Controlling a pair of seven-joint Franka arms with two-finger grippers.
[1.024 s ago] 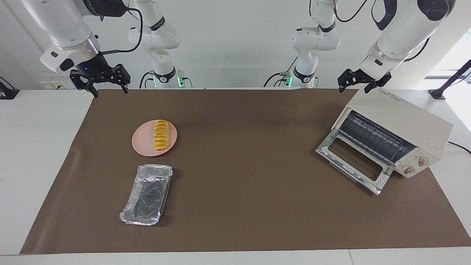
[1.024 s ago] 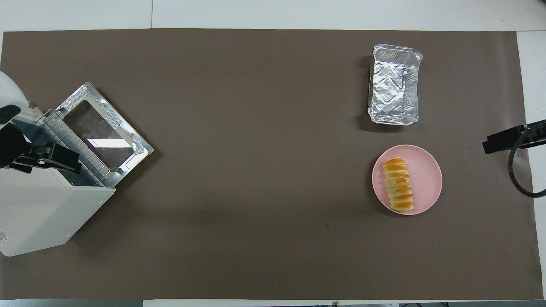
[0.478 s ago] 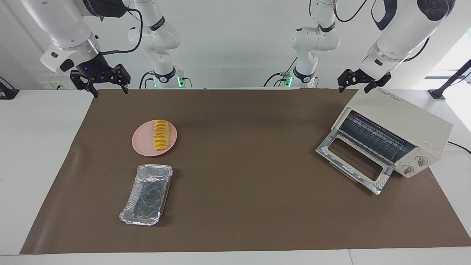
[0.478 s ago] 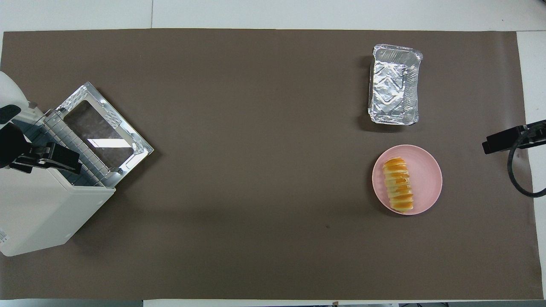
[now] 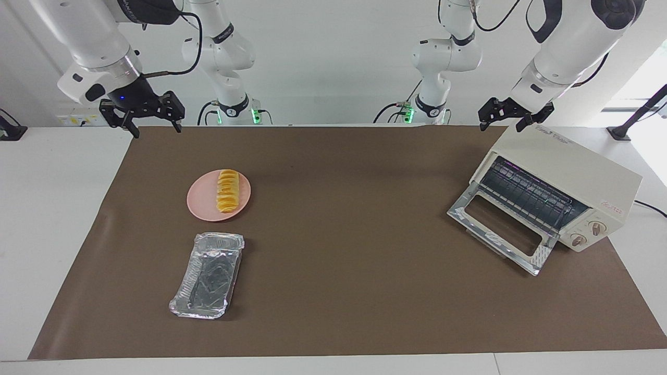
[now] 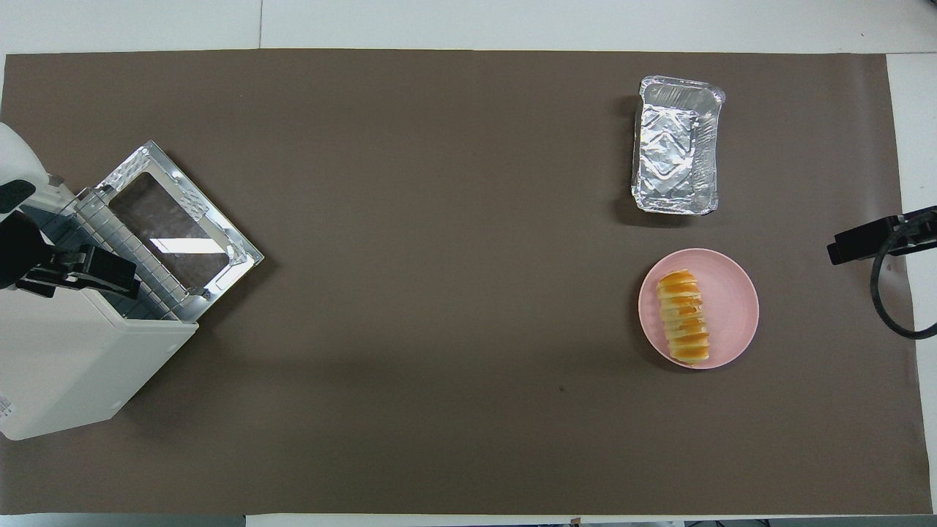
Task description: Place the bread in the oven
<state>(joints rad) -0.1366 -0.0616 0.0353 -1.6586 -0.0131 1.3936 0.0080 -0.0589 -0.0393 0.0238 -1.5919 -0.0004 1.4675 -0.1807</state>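
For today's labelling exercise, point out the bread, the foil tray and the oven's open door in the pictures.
bread [image 5: 227, 191]: facing view, middle of the ridged loaf on the pink plate.
foil tray [image 6: 677, 155]: overhead view, crinkled floor of the tray.
oven door [image 5: 501, 231]: facing view, glass pane of the dropped-down door.

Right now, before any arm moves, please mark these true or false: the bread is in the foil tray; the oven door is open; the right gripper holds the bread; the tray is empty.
1. The bread is in the foil tray. False: it lies on the pink plate.
2. The oven door is open. True.
3. The right gripper holds the bread. False: it is open and holds nothing.
4. The tray is empty. True.
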